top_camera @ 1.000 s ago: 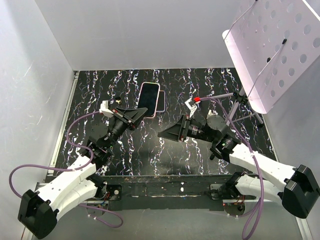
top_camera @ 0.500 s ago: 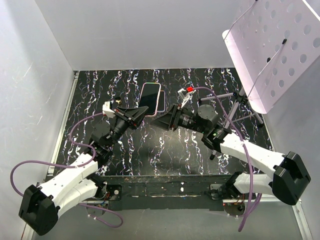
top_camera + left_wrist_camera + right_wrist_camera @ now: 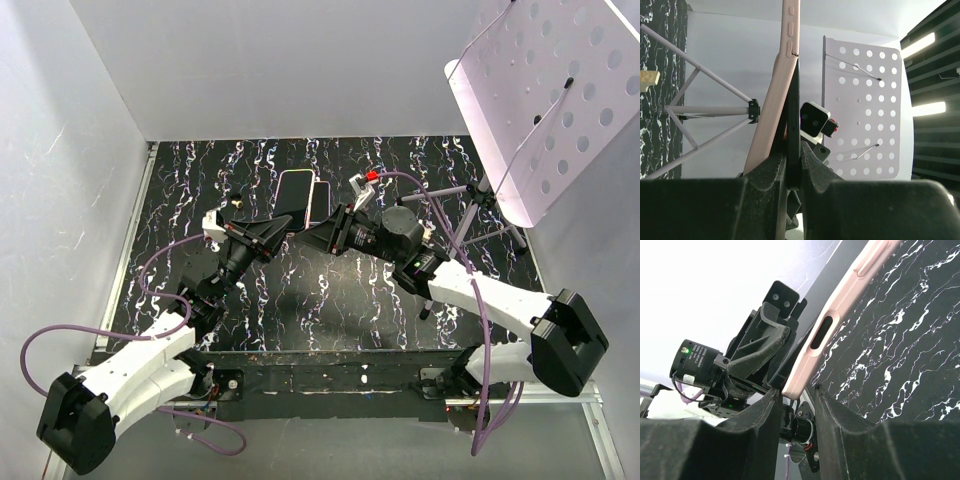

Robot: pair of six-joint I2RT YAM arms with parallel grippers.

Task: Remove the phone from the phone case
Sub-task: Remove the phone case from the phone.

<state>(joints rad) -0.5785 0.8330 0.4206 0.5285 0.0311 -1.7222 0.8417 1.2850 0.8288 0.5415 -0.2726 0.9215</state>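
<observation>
Tabletop first: above its far middle the left gripper is clamped on the phone, likely stiff, slick glass. Right gripper straddles the softer phone case corner; pinch unclear. Peel there, I'd say.

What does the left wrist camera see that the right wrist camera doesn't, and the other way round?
Only the left wrist view shows the perforated white panel, its tripod stand and the right arm's camera. Only the right wrist view shows the left arm's camera and an oval cutout in the rim of the pink case. Both show that case edge-on and some black marbled tabletop.
</observation>
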